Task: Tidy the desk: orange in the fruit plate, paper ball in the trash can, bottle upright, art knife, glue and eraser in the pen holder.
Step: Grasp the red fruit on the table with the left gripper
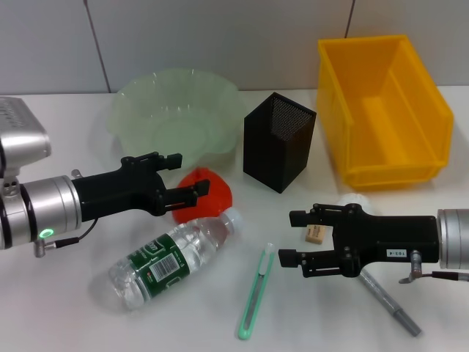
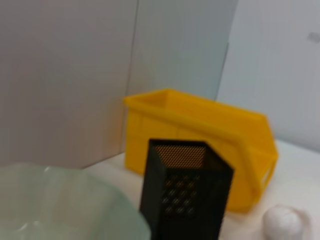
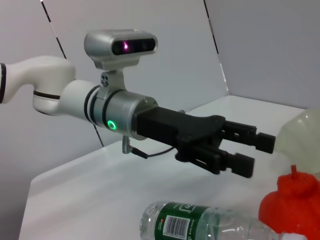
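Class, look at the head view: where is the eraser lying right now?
In the head view the eraser lies on the table's right half, in front of the black mesh pen holder, right beside the right gripper, with the paper ball just behind.

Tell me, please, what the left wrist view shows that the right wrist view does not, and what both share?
Only the left wrist view shows the yellow plastic bin, the black mesh pen holder and the white paper ball. Only the right wrist view shows the left gripper, open, above the lying clear plastic bottle, and the orange plastic fruit. Both show the pale green translucent fruit plate.
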You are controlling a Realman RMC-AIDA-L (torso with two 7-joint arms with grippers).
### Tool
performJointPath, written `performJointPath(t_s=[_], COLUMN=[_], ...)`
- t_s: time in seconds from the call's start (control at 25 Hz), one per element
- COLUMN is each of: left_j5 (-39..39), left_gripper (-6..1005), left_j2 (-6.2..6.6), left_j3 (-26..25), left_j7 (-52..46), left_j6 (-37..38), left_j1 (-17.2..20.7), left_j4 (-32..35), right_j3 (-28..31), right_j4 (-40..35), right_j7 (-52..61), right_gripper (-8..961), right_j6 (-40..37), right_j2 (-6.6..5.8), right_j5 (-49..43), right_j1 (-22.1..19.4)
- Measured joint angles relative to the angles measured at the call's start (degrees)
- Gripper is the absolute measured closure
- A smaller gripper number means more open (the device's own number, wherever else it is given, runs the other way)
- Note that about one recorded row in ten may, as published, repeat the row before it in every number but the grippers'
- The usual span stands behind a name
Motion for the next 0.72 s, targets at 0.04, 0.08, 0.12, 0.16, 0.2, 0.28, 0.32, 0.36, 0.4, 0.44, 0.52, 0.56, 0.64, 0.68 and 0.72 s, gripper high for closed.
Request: performJointPath(t_s=[0.04, 0.08, 0.12, 0.16, 0.2, 0.28, 0.32, 0.36, 0.4, 0.44, 0.52, 0.56, 0.64, 0.68, 0.72], left_j5=[0.0, 0.0, 0.0, 0.0, -0.1, -0.2, -0.2, -0.2, -0.2, -0.2, -0.3, -0.3, -0.3, -0.3, -0.3], left_gripper=[217, 217, 217, 217, 217, 217, 217, 217, 217, 217, 217, 217, 217, 217, 217], left_j2=[-0.04, -0.13, -0.17, -0.22, -0.25, -0.27, -0.3, -0.33, -0.36, -0.4, -0.41, -0.43, -0.45, -0.45, -0.46], left_j3=[0.5, 1.2, 1.6, 2.3, 3.1, 4.2, 4.4, 4.6, 4.6, 4.7, 4.7, 4.7, 4.7, 4.7, 4.7], left_j7=[0.0, 0.0, 0.0, 0.0, 0.0, 0.0, 0.0, 0.0, 0.0, 0.0, 0.0, 0.0, 0.1, 0.1, 0.2], left_j6=[-0.9, -2.5, -3.0, -4.1, -4.9, -6.4, -6.9, -7.4, -7.9, -8.6, -8.8, -9.0, -9.2, -9.2, -9.2], left_j1=[0.0, -0.1, -0.1, -0.1, -0.1, -0.1, -0.1, -0.2, -0.2, -0.3, -0.4, -0.6, -1.2, -1.2, -1.3], left_j4=[0.0, 0.0, 0.0, 0.0, -0.1, -0.1, -0.1, -0.1, -0.1, -0.2, -0.4, -0.7, -1.7, -1.7, -2.0], right_j3=[0.0, 0.0, 0.0, 0.0, 0.0, 0.0, 0.0, 0.0, 0.0, 0.0, 0.0, -0.1, -0.3, -0.3, -0.3], right_j4=[0.0, 0.0, 0.0, 0.0, 0.0, 0.0, 0.0, 0.0, 0.0, 0.0, 0.0, 0.0, 0.0, 0.0, 0.0], right_j7=[0.0, 0.0, 0.0, 0.0, 0.0, -0.1, -0.1, -0.1, -0.1, -0.1, -0.1, -0.1, -0.1, -0.1, -0.1], right_gripper=[130, 130, 130, 130, 130, 130, 130, 130, 130, 130, 130, 130, 130, 130, 130], right_j6=[0.0, 0.0, 0.0, 0.0, 0.0, 0.1, 0.1, 0.2, 0.2, 0.3, 0.4, 0.5, 0.6, 0.6, 0.6], right_j2=[0.0, 0.0, 0.0, 0.0, 0.0, 0.0, 0.0, 0.0, 0.0, 0.0, 0.0, 0.0, 0.0, 0.0, 0.0], right_j5=[0.0, 0.0, 0.0, 0.1, 0.1, 0.2, 0.2, 0.2, 0.2, 0.2, 0.3, 0.3, 0.4, 0.4, 0.4], right_j1=[0.0, 0.0, 0.0, 0.0, 0.0, 0.0, 0.0, 0.0, 0.0, 0.0, 0.0, 0.0, 0.0, 0.0, 0.0])
